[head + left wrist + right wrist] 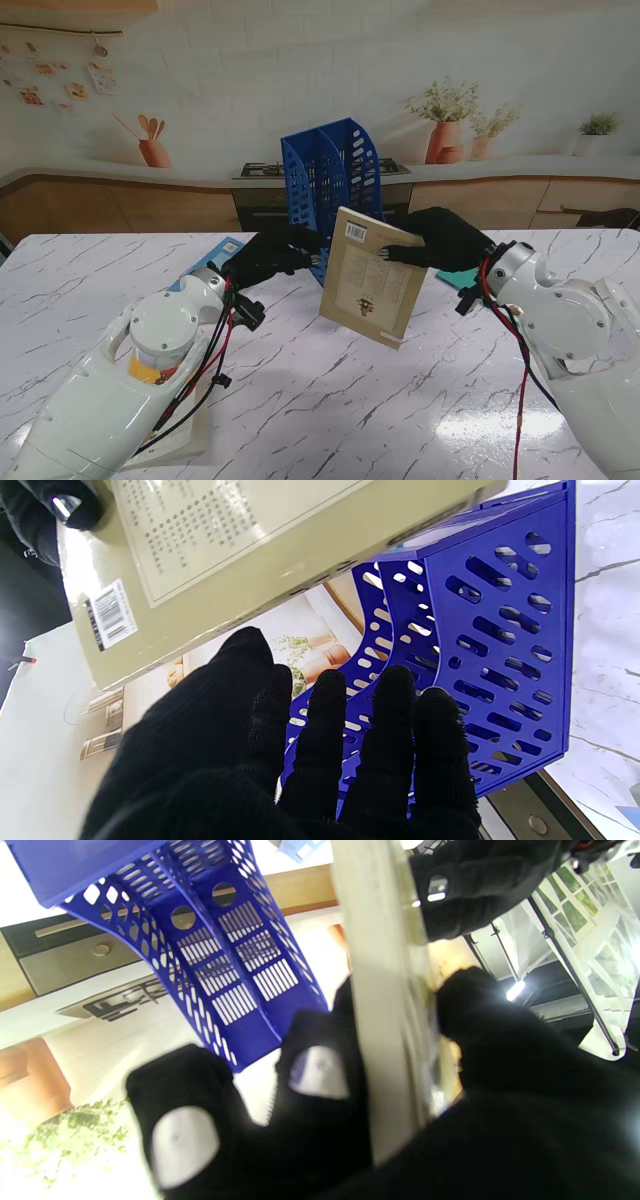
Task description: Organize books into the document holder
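A blue perforated document holder [335, 170] stands at the far middle of the marble table; its slotted walls fill the left wrist view [480, 645] and show in the right wrist view [220, 955]. My right hand [445, 240], in a black glove, is shut on a beige book [372, 276], held tilted in the air in front of the holder. The book's back cover with a barcode shows in the left wrist view [210, 555], its edge between fingers [310, 1075] and thumb in the right wrist view [390, 990]. My left hand [272, 255] moves in the air with fingers spread in front of the holder's left side, holding nothing.
A blue book [222, 250] lies flat on the table behind my left hand. A teal book [458, 279] peeks out by my right wrist. Another pale book [185, 440] lies under my left forearm near the front edge.
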Controlling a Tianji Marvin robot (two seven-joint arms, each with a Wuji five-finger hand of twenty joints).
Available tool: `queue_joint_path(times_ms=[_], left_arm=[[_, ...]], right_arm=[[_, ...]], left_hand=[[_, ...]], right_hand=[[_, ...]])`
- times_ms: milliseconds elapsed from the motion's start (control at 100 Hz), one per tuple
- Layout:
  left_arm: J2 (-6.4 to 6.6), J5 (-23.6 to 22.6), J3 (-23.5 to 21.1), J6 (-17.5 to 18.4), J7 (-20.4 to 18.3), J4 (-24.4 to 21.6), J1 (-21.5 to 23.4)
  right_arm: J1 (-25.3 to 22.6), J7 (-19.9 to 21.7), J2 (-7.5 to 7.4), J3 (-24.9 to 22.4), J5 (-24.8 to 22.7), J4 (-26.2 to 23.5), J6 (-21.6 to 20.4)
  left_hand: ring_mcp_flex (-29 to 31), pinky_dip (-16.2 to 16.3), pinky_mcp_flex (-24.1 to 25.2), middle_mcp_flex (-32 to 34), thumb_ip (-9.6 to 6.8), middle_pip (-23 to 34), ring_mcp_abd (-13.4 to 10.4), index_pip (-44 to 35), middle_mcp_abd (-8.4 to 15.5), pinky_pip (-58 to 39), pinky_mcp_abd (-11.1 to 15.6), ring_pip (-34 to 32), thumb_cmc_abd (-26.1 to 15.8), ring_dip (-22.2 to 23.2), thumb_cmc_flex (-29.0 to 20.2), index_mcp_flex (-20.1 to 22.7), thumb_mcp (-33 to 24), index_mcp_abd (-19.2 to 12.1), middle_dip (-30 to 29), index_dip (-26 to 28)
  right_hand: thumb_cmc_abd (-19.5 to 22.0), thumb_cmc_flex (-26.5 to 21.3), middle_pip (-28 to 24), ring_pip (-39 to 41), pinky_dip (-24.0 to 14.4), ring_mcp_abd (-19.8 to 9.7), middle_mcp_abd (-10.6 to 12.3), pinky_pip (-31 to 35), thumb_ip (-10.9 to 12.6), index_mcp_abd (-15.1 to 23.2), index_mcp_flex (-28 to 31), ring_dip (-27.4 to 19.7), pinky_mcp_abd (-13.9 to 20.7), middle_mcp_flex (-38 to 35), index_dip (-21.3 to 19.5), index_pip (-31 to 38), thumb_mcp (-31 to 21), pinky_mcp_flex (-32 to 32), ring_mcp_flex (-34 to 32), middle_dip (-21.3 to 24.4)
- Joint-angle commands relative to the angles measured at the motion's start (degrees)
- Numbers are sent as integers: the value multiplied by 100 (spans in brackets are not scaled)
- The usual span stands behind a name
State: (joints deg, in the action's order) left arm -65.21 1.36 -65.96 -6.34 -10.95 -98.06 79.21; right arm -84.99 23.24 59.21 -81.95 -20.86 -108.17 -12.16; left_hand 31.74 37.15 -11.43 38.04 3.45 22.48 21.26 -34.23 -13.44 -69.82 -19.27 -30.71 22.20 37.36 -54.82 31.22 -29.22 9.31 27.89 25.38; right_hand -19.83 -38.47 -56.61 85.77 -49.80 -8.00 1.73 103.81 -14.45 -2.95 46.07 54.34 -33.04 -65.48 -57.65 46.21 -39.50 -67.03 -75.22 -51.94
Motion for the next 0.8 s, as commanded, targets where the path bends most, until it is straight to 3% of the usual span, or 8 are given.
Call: queue_joint_path(times_ms=[0,400,790], left_arm=[[13,-14,-19,88,-84,48,62],[93,-135,-104,40,-342,314,293],[98,-30,-105,47,-433,611,390]], right_arm=[[2,-36,30,-62,8,-155,63],[132,-519,129,-88,-637,-480,515],[820,-715,201,264,-708,-190,993]], left_hand=[[-149,-73,129,-171,-156,-72,-83,86,-17,209,-73,131,-147,-77,101,-137,152,12,-69,-46],[-257,-194,323,-251,-191,-133,-89,209,-36,431,-95,265,-216,-123,166,-108,275,4,-103,-34],[-224,-223,367,-208,-157,-92,-93,152,-6,454,-97,242,-131,-114,93,-59,293,-24,-92,32]], right_hand=[[544,-325,-94,356,-113,-844,86,1617,-41,1250,349,112,4240,-333,-347,225,-710,-352,-79,-109],[570,-353,-43,251,-7,-850,145,1617,-21,1313,297,52,4018,-289,-375,179,-606,-319,-82,-133],[641,-365,-157,323,-77,-950,157,1617,0,1230,280,58,4038,-284,-465,220,-605,-332,-89,-191]])
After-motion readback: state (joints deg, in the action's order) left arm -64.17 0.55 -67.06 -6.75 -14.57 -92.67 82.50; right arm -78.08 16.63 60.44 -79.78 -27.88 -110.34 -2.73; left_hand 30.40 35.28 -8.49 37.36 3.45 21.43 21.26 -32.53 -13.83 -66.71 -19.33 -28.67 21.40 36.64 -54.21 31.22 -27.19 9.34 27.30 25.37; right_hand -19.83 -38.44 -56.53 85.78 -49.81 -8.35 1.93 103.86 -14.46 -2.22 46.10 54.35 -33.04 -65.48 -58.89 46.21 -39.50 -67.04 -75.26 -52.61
